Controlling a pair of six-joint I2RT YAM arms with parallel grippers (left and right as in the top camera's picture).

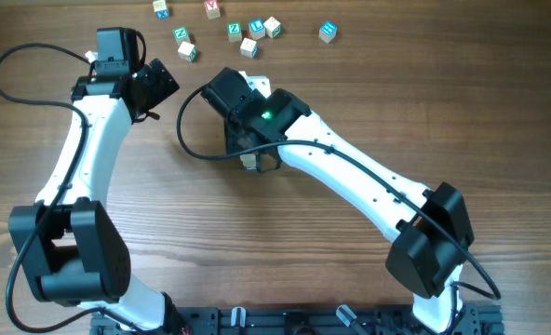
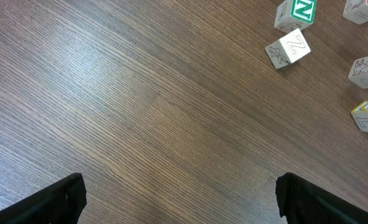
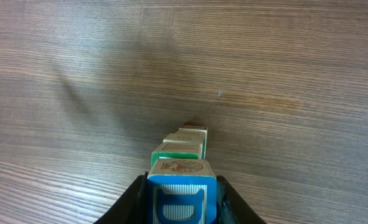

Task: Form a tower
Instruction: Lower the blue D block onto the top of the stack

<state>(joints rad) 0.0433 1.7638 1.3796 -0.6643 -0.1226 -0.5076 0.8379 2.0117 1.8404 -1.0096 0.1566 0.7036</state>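
One grip | right gripper (image 3: 183, 198) pinches tower (image 3: 183, 149) (blue top cube (image 3: 179, 183)) | left gripper (image 2: 181, 199) spread, empty

bench (image 2: 140, 112): matt brown wood grain, smooth. tower (image 3: 181, 168) cubes: pale bare wood, blue/green printed faces. fingers (image 2: 53, 199): matt black plastic.

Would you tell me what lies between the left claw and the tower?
In the overhead view, only the right arm's looping black cable and bare tabletop lie between the left claw and the tower.
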